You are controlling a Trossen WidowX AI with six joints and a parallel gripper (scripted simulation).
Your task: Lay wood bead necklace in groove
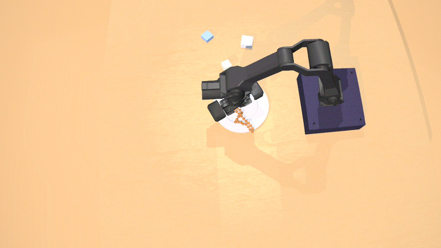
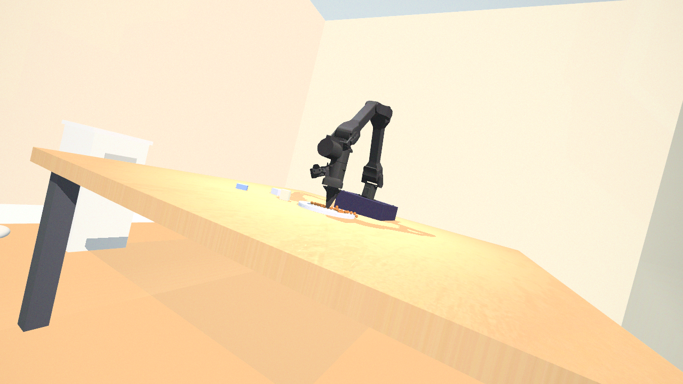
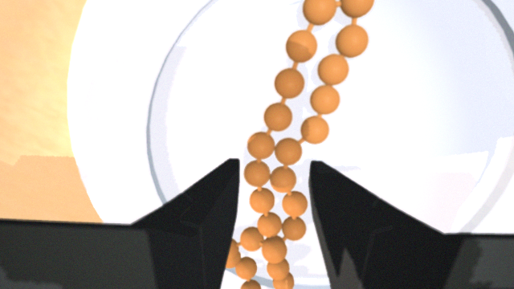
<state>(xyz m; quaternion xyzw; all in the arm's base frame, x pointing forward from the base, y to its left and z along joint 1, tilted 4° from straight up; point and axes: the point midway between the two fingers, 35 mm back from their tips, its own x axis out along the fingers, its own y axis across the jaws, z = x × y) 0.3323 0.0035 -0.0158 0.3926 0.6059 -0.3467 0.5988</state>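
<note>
From here I see the bench (image 1: 138, 185) (image 2: 429, 272) carrying the dark purple base block (image 1: 351, 101) (image 2: 365, 206) and its black arm (image 1: 262, 66) (image 2: 377, 143). The hand (image 1: 236, 106) (image 2: 327, 206) (image 3: 275, 162) reaches down over the round white board (image 1: 263, 106) (image 2: 305, 205) (image 3: 108, 120), its fingers partly spread on either side of two strands, with gaps showing. The orange bead necklace (image 1: 243, 118) (image 2: 346, 211) (image 3: 289, 83) lies bunched across the board, not round its groove. Beyond sit a white block (image 1: 246, 41) (image 2: 275, 191), a cream block (image 1: 226, 64) (image 2: 285, 194) and a blue block (image 1: 207, 35) (image 2: 241, 186).
</note>
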